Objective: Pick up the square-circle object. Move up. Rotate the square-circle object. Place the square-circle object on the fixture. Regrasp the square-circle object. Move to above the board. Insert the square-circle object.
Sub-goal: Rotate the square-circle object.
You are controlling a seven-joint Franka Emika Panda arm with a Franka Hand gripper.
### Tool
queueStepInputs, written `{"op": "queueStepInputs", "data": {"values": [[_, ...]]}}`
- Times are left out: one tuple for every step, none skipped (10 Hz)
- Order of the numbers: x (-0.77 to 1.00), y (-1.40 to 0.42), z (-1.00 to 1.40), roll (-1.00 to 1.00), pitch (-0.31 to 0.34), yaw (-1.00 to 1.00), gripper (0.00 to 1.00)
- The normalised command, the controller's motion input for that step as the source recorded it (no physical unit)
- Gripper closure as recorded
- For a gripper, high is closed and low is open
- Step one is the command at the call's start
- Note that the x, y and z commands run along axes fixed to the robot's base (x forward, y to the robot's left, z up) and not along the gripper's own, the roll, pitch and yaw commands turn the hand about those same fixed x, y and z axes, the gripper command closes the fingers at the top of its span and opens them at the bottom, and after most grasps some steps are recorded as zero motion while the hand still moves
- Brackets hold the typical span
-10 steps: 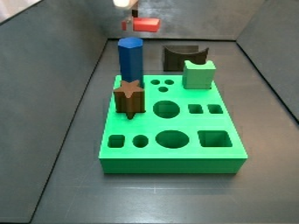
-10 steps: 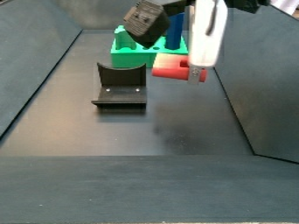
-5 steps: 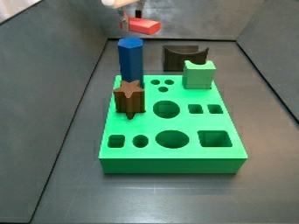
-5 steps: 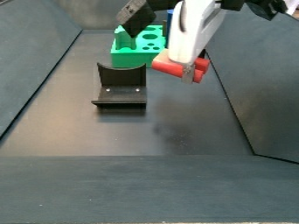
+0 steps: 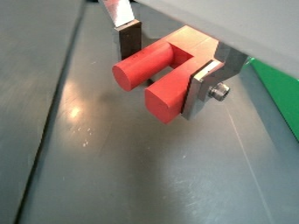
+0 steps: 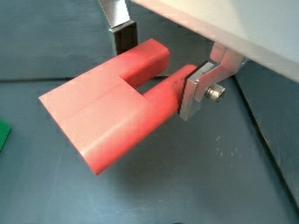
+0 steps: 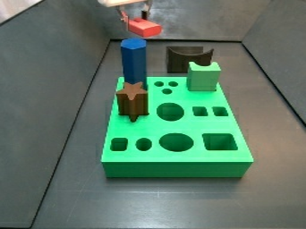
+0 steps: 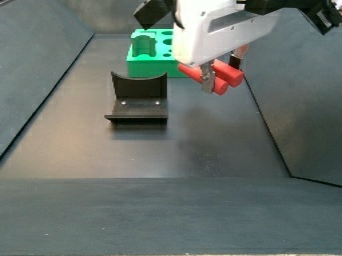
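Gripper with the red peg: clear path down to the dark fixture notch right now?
Probably yes. The gripper holds the square-circle object aloft, off to the side of the fixture. Its notch looks empty, and nothing shows between them in this side view.

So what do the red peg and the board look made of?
Red peg, held in the gripper above the floor: probably plastic, matte, uniform colour, crisp edges. Board: likely the same sort of plastic, solid green with a slight sheen; possibly 3D-printed, but that cannot be confirmed.

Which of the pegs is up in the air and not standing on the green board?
The red square-circle object, held in the gripper. The blue prism and brown star peg stand on the board.
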Motion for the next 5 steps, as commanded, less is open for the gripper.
{"op": "queueStepInputs", "data": {"values": [[0.02, 0.02, -0.02, -0.01, -0.012, -1.00, 1.00], [0.02, 0.02, -0.02, -0.01, -0.014, -1.00, 1.00], [0.02, 0.02, -0.02, -0.01, -0.016, -1.00, 1.00], [0.02, 0.02, -0.02, -0.01, -0.018, -1.00, 1.00], [0.02, 0.02, -0.02, -0.02, -0.020, -1.00, 1.00]]}}
